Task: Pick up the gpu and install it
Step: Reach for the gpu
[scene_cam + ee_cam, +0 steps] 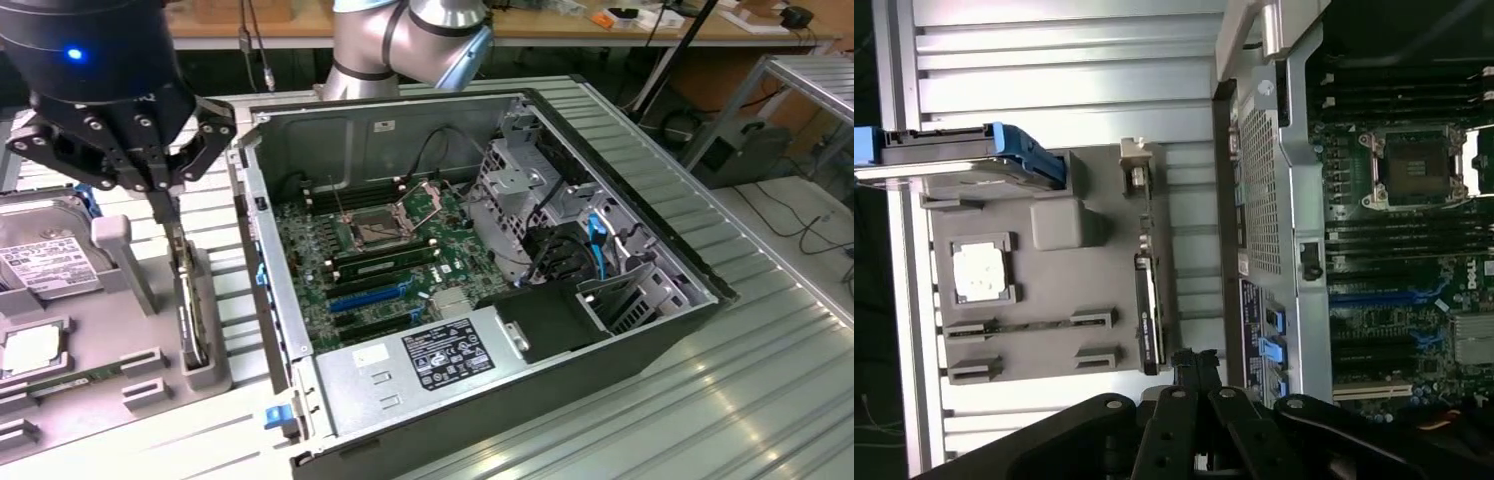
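The gripper (167, 205) is hanging over the gray tray (118, 330). The tray is sitting on the metal counter (747, 380), at the exterior view's left of the open computer case (334, 140). The jaws are pressed tight together and are holding nothing.

The gpu (191, 300) is standing on its thin edge in a slot of the tray. It is just under the jaws and just beside the outside wall of the case. In the wrist view the gpu (1147, 315) is looking like a thin dark strip. The gripper (1192, 362) is sitting close to one end of it, a little toward the case. The tips do not seem to be touching the card, but I cannot be sure. The card is not picked up yet, and the long slots on the motherboard (387, 240) are bare.

Here is what I think could go wrong:

- **Bumping the card:** The jaws are shut, so going down like this could bump the top edge of the card. That could push or bend it instead of going around it.
- **Tipping:** The gripper is near one end, not the middle. A grab there could let the card tip and swing.
- **Knocking the case:** The card is standing very close to the case wall, so a crooked lift could knock it against the metal.
- **Hitting the wrong part:** The hard drive (40, 255) and the green memory stick (67, 382) are sharing the tray, so bad aim could hit one of them.
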`<state>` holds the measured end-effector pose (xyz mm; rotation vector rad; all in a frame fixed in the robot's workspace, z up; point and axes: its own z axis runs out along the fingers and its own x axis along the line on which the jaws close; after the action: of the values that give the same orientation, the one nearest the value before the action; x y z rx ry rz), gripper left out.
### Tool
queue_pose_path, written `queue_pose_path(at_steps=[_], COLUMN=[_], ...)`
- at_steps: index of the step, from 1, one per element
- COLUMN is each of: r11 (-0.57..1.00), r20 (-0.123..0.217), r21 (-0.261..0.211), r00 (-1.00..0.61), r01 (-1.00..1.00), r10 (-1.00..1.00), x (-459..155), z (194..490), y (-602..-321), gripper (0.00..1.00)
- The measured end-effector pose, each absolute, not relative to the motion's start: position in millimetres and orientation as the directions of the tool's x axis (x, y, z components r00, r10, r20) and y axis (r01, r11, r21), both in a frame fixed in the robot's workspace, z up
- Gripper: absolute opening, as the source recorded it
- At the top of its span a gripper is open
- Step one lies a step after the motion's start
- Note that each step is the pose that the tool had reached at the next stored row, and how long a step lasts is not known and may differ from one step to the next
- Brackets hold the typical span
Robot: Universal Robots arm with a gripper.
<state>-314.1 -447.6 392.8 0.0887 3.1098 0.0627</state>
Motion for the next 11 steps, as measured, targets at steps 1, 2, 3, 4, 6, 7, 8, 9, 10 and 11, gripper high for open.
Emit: queue_pose_path(at_steps=[1,2,3,4,6,7,8,9,10,11], r11=[0.998,0.998,0.998,0.998,0.998,0.998,0.998,0.998,0.998,0.998], r20=[-0.029,-0.029,-0.029,-0.03,-0.03,-0.031,-0.031,-0.031,-0.031,-0.032], r21=[0.041,0.041,0.041,0.041,0.041,0.041,0.041,0.041,0.041,0.041], r00=[-0.998,-0.998,-0.998,-0.998,-0.998,-0.998,-0.998,-0.998,-0.998,-0.998], r01=[0.056,0.056,0.056,0.056,0.056,0.056,0.056,0.056,0.056,0.056], r10=[0.058,0.057,0.058,0.058,0.057,0.057,0.058,0.057,0.058,0.058], x=[-318,-323,-327,-333,-345,-348,-352,-356,-359,-364], z=[393,393,393,393,393,393,393,393,393,393], y=[-448,-448,-449,-449,-449,-449,-450,-450,-450,-450], gripper=[0.11,0.11,0.11,0.11,0.11,0.11,0.11,0.11,0.11,0.11])
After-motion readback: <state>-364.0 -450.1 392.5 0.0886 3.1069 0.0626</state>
